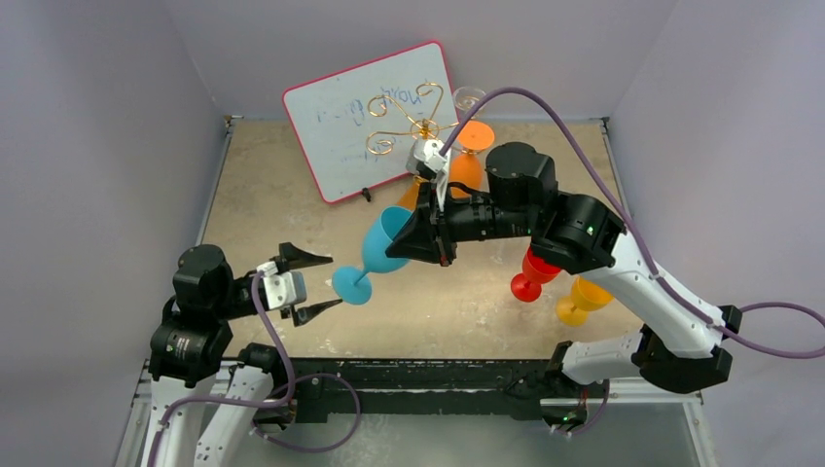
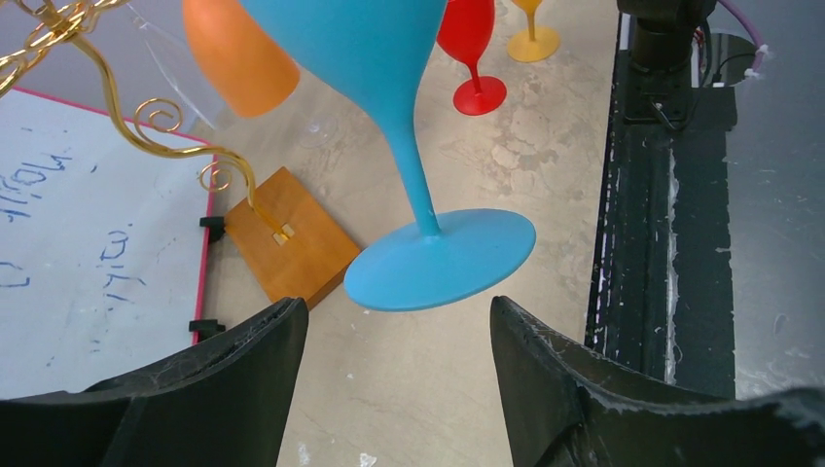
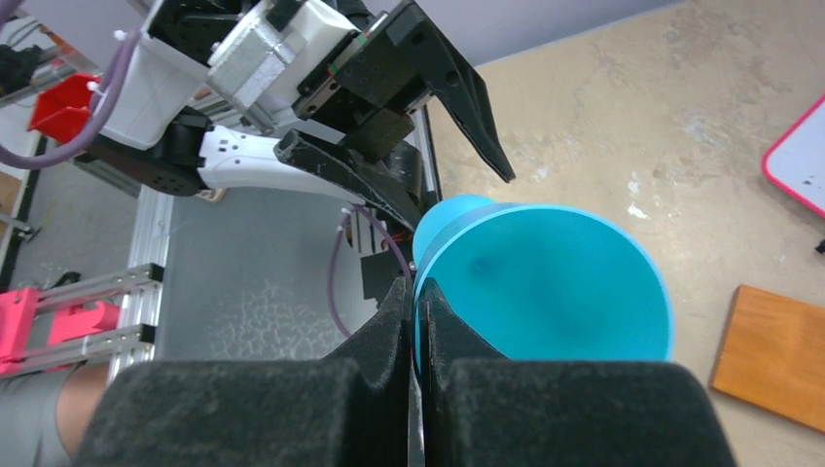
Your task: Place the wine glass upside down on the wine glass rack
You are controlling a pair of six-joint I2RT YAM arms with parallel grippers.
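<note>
Right arm: stretched leftward over mid-table, wrist level; right gripper (image 1: pixel 436 238) pinched tight on the rim of the opaque blue wine glass (image 1: pixel 384 243).
Glass: tilted in that grip, round foot pointing at the left arm.
Left arm: folded low at the near-left corner; left gripper (image 1: pixel 329 282) spread wide, holding nothing, with the foot just ahead of its fingers.
Rack: gold wire wine glass rack (image 1: pixel 409 122) stands at the back, behind the glass and beside a pink-framed whiteboard (image 1: pixel 331 136).

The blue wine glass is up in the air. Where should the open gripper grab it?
Probably by the edge of the round foot. The right gripper pinches the rim of the blue wine glass, so the foot end points at the open left gripper, which could come from there, one finger each side.
</note>
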